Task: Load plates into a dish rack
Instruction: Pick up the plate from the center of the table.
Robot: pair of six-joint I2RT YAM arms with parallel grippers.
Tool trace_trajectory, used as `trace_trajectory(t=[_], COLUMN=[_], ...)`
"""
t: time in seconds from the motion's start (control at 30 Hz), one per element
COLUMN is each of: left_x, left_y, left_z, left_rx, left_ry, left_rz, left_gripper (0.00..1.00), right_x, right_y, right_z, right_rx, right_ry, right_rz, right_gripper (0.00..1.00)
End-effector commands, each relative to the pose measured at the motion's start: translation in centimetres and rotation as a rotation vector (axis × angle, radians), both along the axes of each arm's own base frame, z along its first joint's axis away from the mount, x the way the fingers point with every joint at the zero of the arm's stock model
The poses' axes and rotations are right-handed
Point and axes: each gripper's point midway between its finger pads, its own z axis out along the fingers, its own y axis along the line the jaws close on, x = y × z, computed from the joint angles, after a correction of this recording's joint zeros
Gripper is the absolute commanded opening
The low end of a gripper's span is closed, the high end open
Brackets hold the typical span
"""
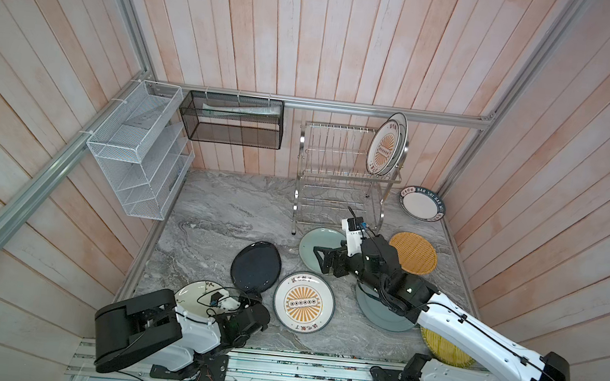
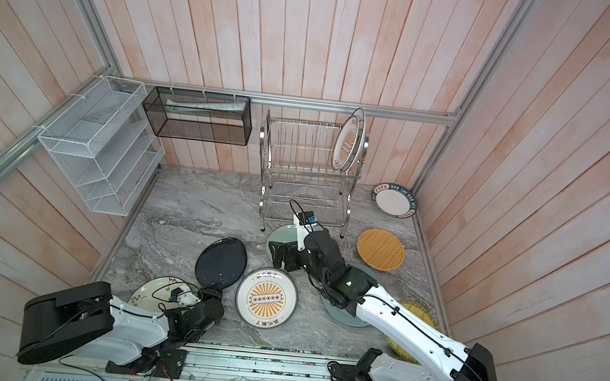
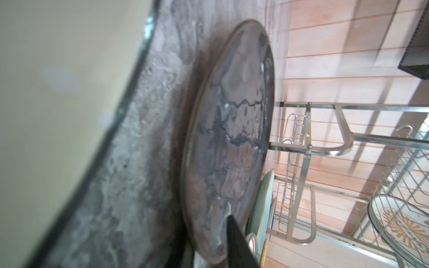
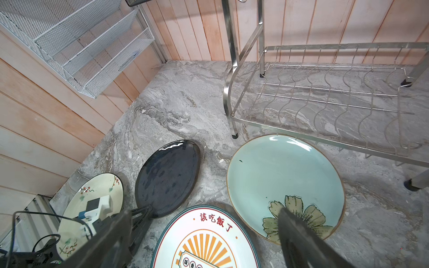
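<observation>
The steel dish rack [image 1: 340, 172] stands at the back with two plates [image 1: 384, 146] upright at the right end of its upper tier. A glossy black plate [image 1: 255, 266] lies at centre-left. My left gripper [image 1: 254, 296] is closing on its near rim, one finger [image 3: 234, 241] above the rim and one below. Open and empty, my right gripper [image 1: 321, 259] hovers over the gap between the pale green flower plate [image 4: 285, 181] and a flat sunburst plate [image 1: 303, 302]. In the right wrist view the right gripper [image 4: 204, 234] frames that sunburst plate.
A cream twig-pattern plate [image 1: 193, 296] lies under my left arm and a grey-blue plate [image 1: 379, 313] under my right arm. Woven orange [image 1: 413, 252] and yellow [image 1: 442, 348] plates lie at right. A white lettered plate [image 1: 422, 203] sits back right. A white mesh organiser [image 1: 136, 148] and a black basket [image 1: 231, 120] hang on the walls.
</observation>
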Motion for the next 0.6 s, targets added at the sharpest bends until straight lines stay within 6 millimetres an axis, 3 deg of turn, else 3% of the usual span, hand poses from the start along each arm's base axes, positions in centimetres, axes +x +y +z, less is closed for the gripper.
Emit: trace_trajectory(t=[0.0,0.27,0.57], left_x=[-2.4,-1.4,0.3], left_y=[3.1,4.0,5.4], left_z=[-4.5,-2.0,3.7], left_rx=[-0.142,-0.013,0.089], left_ry=[0.174,0.088,-0.062], left_rz=[0.146,0.099,0.053], left_gripper=[0.1,0.0,0.0], right_x=[-0.3,-0.3,-0.2], right_y=[0.2,0.0,0.3], right_z=[-0.1,-0.1,-0.6], right_rx=[0.017,0.013,0.009], right_ry=[0.007,0.004,0.008], right_rz=[0.009,0.002,0.008], right_gripper=[0.98,0.98,0.98])
